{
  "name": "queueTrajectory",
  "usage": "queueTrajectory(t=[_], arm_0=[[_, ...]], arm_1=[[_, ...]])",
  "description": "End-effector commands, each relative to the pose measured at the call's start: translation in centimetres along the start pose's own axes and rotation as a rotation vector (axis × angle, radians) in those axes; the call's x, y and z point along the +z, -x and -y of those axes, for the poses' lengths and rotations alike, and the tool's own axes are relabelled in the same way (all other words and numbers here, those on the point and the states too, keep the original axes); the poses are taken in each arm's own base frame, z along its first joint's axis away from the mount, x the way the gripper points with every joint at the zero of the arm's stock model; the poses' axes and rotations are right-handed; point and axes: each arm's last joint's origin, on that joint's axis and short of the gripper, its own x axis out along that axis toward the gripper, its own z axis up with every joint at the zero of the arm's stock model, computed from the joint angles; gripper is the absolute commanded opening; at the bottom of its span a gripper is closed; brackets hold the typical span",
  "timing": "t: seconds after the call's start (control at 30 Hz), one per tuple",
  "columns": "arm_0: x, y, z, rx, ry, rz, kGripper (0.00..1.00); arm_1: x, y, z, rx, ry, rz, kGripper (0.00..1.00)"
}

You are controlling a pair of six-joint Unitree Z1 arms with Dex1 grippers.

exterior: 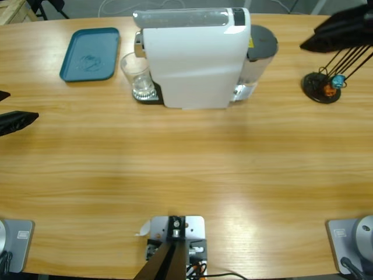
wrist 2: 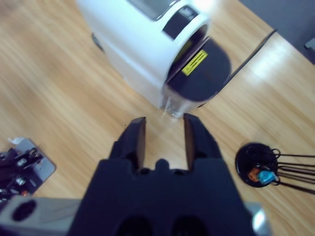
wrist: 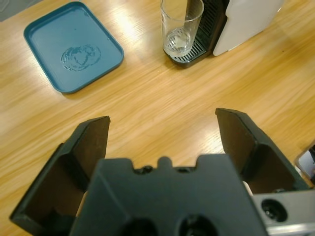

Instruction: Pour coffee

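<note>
— Where's the coffee?
— None showing – the clear glass (wrist: 181,28) looks empty on the white machine's (exterior: 195,55) drip grille.
— Labels?
— A yellow sticker (wrist 2: 194,62), unreadable.
— Grippers?
— Left gripper (wrist: 162,130) spread wide, right gripper (wrist 2: 161,135) parted; both hold nothing.

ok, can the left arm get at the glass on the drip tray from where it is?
Probably yes. The left gripper has its jaws open and looks across bare table at the glass. The machine stands close on the glass's far side, and the teal tray lies clear, off to the side.
</note>
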Motion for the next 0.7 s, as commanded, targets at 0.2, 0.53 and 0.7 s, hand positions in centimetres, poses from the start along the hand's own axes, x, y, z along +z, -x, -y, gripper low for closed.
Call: queueTrajectory(t=[0.2, 0.53, 0.7], arm_0=[[-1.6, 0.5, -0.4, 0.039, 0.006, 0.024, 0.922], [-1.6, 0.3, -0.4, 0.030, 0.007, 0.015, 0.918], [-1.4, 0.0, -0.3, 0.014, 0.007, 0.006, 0.918]], arm_1=[[8.2, -10.2, 4.9, -0.046, -0.014, -0.202, 0.000], [9.7, -14.8, 4.0, 0.024, -0.002, -0.255, 0.000], [10.5, -15.0, 3.1, 0.034, 0.020, -0.253, 0.000]])
